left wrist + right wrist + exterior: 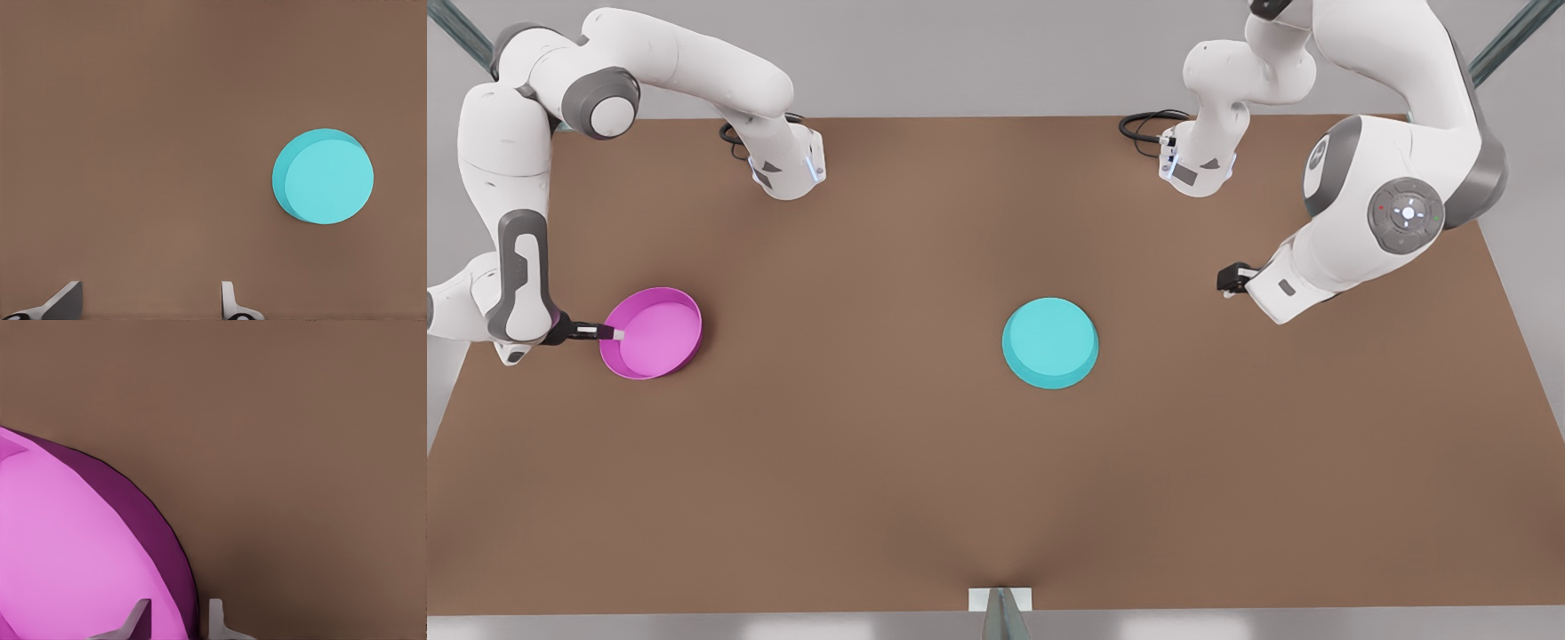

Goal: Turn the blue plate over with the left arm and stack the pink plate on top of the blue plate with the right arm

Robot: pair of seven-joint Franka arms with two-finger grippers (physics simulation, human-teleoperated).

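I see my right gripper [616, 334] straddling the pink plate [654, 333] rim at the front view's left. Left gripper [1224, 282] hangs spread, well apart from the base-up blue plate [1049, 342].

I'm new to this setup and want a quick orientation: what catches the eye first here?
Two bright dishes stand out on the brown table: the pink plate, rim up, at the front view's left, and the blue plate, base up, near the middle. The right gripper straddles the pink plate's rim, while the left gripper waits open, apart from the blue plate.
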